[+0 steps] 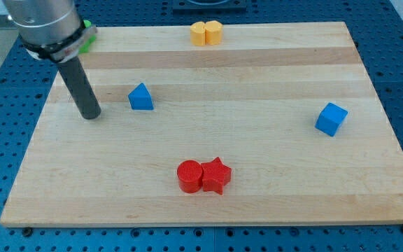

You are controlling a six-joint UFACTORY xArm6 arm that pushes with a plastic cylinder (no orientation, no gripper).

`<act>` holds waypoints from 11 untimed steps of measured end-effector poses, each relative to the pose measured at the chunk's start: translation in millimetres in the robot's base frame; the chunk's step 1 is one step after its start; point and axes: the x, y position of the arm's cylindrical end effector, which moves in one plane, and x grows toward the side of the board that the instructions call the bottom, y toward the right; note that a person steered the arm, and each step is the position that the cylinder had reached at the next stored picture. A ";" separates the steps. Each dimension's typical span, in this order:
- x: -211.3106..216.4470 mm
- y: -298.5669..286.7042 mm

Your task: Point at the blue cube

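The blue cube (331, 118) sits on the wooden board (257, 84) at the view's right. My tip (89, 115) rests on the board at the view's left, far from the cube. A blue triangular block (140, 97) lies just right of my tip, with a small gap between them.
A red cylinder (189, 176) and a red star (215, 175) touch each other at the bottom centre. Two yellow blocks (206, 33) sit together at the top edge. A green block (87, 38) shows partly behind the arm at top left.
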 end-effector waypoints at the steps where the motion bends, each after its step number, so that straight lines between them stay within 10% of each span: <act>1: -14.0 21.9; 3: -14.0 121.5; 6: 34.6 94.1; 11: 49.1 434.2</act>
